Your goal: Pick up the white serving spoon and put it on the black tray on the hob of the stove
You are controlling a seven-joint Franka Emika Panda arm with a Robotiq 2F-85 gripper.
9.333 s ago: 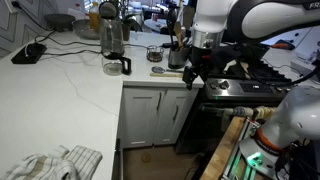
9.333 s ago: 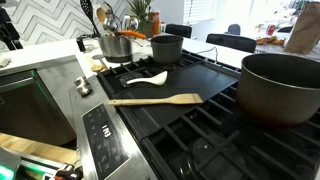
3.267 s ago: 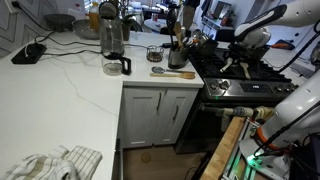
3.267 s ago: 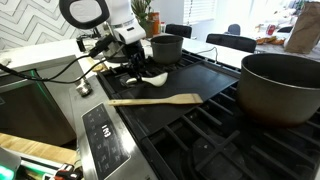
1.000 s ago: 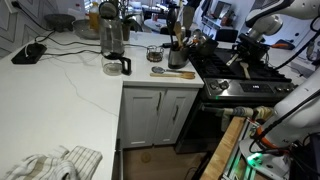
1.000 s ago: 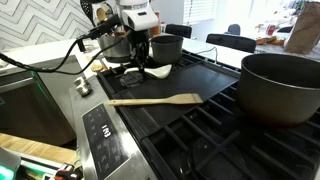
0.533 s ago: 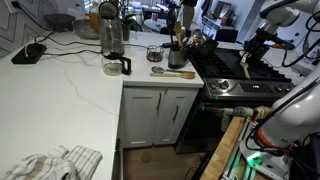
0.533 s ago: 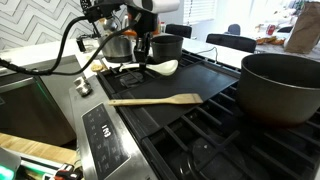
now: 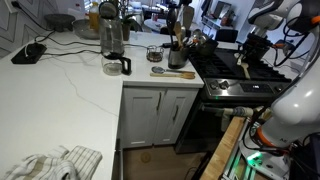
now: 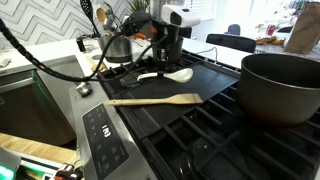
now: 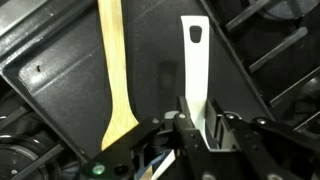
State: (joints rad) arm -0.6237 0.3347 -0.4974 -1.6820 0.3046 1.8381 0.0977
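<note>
The white serving spoon (image 11: 195, 62) is clamped between my gripper (image 11: 199, 126) fingers, its handle reaching out over the black tray (image 11: 60, 85). In an exterior view the gripper (image 10: 166, 62) hangs low over the tray (image 10: 215, 80) on the stove (image 10: 100, 130), shut on the spoon (image 10: 178, 75). Whether the spoon touches the tray I cannot tell. In an exterior view the arm reaches over the stove (image 9: 232, 88) at the right, and the gripper (image 9: 243, 68) is small there.
A wooden spatula (image 10: 155, 99) (image 11: 112, 70) lies on the tray beside the spoon. A large dark pot (image 10: 283, 88) stands on the grates to the right. On the white counter are a glass jug (image 9: 113, 48), another pale spoon (image 9: 160, 70) and a cloth (image 9: 55, 163).
The gripper has carried the white spoon from the tray's back left corner to the right, further over the tray. The wooden spatula has not moved.
</note>
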